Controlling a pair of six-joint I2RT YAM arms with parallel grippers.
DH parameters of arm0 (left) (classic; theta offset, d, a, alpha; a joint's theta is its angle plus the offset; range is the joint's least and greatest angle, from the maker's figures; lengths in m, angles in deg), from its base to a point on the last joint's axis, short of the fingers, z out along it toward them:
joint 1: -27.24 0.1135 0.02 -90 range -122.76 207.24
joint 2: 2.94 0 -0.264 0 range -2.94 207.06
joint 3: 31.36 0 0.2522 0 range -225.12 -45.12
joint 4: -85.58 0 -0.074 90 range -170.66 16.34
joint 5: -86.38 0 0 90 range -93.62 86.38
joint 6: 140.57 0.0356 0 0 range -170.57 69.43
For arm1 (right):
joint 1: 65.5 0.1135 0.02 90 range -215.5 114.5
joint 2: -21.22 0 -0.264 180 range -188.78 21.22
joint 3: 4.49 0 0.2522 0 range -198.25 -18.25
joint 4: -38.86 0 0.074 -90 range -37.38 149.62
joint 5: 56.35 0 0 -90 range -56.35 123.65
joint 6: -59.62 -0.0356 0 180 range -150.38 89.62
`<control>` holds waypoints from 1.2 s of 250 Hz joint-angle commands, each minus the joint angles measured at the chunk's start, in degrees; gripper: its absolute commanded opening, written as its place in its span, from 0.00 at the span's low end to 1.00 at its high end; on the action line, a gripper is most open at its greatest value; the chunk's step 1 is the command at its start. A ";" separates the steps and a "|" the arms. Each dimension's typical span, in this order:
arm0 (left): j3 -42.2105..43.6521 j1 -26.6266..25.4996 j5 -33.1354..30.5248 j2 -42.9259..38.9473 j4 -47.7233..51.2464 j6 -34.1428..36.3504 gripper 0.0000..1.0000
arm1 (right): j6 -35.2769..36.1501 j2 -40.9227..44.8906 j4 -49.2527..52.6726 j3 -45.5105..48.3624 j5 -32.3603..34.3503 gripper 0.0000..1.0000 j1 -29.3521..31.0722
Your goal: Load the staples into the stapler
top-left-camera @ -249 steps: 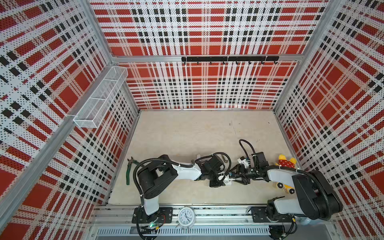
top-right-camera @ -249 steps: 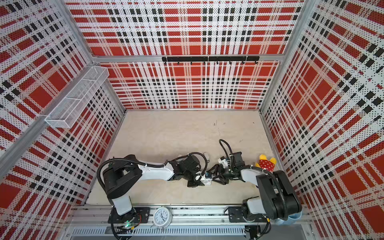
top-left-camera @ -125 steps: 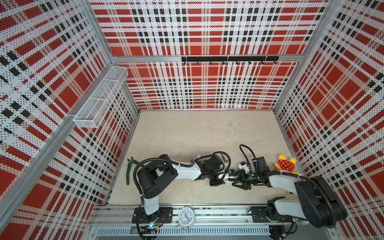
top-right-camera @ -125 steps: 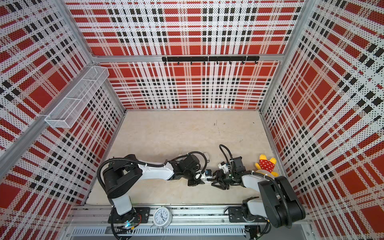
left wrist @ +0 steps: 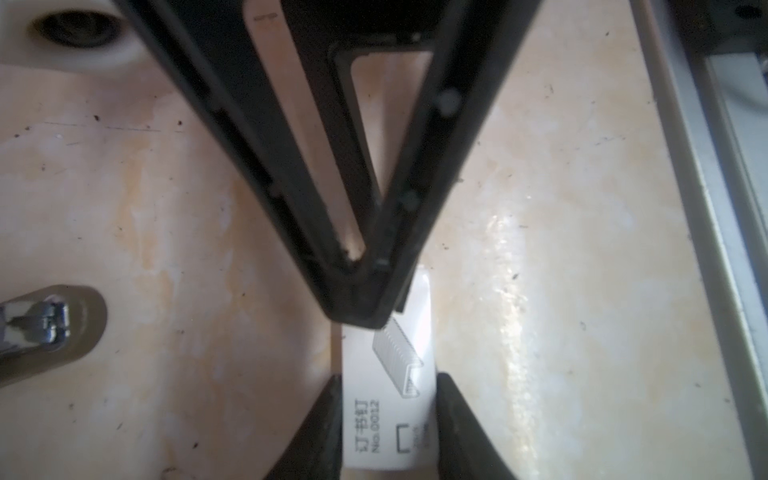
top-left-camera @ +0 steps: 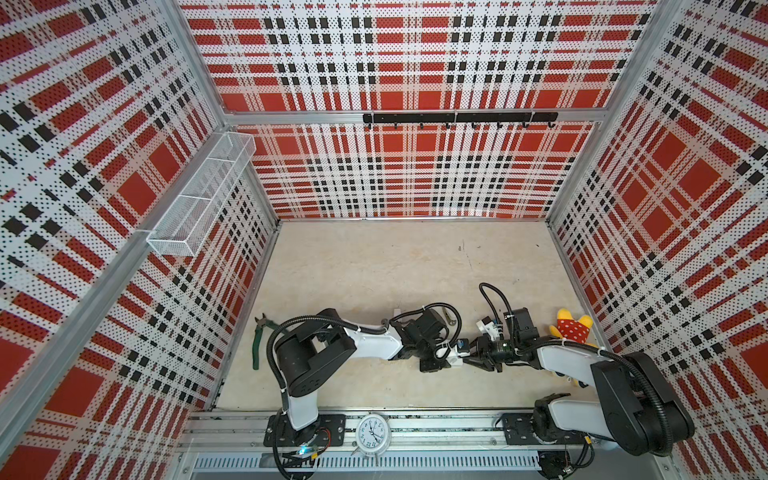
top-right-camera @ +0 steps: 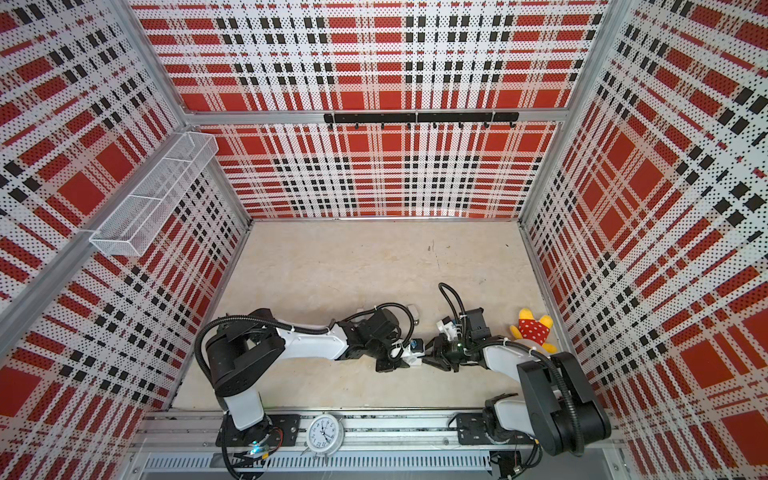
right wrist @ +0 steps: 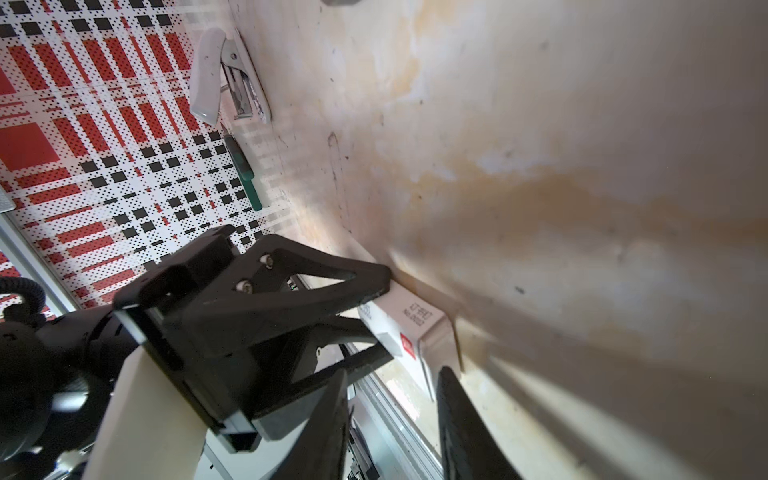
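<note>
Both your grippers meet at the box (left wrist: 374,449): left gripper (left wrist: 390,378) pinches its sides; right gripper (left wrist: 365,303) noses onto its far end, grip you cannot tell. Staples hidden; stapler (right wrist: 203,83) lies open nearby

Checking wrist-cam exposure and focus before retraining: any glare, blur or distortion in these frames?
Left wrist view: glare streak on the table, staple box partly blown out, print legible. Right wrist view: table smeared, box print soft. Both top views: sharp, plaid walls bowed by the lens.

"No.0012" on white box sleeve (left wrist: 386,419)
</note>
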 commanded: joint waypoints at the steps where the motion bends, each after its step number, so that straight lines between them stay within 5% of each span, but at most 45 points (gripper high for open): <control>1: 0.97 0.26 -1.57 2.12 2.44 -0.55 0.37 | 1.57 -1.49 -1.72 -1.03 0.35 0.37 0.14; 86: 0.74 0.26 -1.83 2.63 2.48 -0.62 0.36 | 0.96 -5.47 -6.24 -0.58 -2.99 0.31 0.15; 300: -1.36 0.08 1.97 4.13 6.74 1.52 0.37 | 3.63 -8.11 -7.56 -1.16 -6.00 0.36 0.18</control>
